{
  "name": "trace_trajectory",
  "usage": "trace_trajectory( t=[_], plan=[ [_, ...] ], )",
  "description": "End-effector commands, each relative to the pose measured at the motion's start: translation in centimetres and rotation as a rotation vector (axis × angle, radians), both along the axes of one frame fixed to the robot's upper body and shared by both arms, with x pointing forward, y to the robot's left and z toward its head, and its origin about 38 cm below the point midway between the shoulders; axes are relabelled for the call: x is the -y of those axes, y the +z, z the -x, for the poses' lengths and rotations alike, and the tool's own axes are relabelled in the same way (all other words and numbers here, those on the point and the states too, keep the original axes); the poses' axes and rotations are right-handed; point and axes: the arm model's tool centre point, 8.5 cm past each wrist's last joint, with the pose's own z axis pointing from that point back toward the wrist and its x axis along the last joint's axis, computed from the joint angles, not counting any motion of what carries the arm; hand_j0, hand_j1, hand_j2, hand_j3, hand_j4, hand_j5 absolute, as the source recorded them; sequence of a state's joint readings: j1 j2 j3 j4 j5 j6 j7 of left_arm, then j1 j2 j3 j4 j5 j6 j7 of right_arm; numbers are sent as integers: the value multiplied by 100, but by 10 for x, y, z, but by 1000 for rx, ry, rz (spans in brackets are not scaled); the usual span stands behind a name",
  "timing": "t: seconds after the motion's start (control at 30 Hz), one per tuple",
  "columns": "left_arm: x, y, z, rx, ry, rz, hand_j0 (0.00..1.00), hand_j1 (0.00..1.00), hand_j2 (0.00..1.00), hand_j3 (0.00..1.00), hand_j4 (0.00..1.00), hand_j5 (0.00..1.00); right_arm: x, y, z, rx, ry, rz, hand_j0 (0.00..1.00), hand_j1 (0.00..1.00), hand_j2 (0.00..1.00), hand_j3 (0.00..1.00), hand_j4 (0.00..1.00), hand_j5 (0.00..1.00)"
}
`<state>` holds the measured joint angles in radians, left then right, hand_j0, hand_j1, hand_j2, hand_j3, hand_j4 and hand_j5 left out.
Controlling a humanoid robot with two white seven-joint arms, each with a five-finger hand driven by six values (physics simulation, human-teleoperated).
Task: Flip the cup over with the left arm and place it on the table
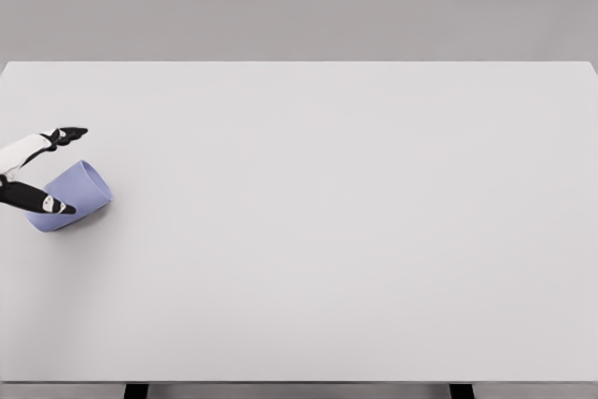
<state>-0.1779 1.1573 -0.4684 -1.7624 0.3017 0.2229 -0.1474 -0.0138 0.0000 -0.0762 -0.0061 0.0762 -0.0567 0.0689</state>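
Left edge of frame: left hand (37, 170) open, fingers straddling the blue cup (77, 193), which lay tipped on the tabletop (355, 231). Grasp not closed; flip and placement remained.

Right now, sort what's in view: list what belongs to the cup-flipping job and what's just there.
Part of the job:
- blue cup, lying on its side near the table's left edge
- left hand, fingers spread to either side of the cup

Just there:
- white table, which only has to receive the cup
- nothing else shows; the right arm is out of view
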Motion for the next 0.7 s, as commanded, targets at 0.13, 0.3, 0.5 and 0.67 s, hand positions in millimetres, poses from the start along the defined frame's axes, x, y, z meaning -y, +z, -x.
trace_trajectory(
  t=[0.13,0.3,0.5,0.67],
  plan=[
    [9,-18,1,-45,18,-19,100,100,100,100,100,100,0,0,0,0,-2,0,100,100,100,100,100,100],
    [13,-25,1,-51,22,-32,100,100,100,100,100,100,0,0,0,0,-2,0,100,100,100,100,100,100],
    [18,-35,2,-65,31,-57,100,100,100,100,100,100,0,0,0,0,1,0,100,100,100,100,100,100],
    [18,-34,1,-63,31,-59,100,100,100,100,100,100,0,0,0,0,-2,0,100,100,100,100,100,100]
  ],
)
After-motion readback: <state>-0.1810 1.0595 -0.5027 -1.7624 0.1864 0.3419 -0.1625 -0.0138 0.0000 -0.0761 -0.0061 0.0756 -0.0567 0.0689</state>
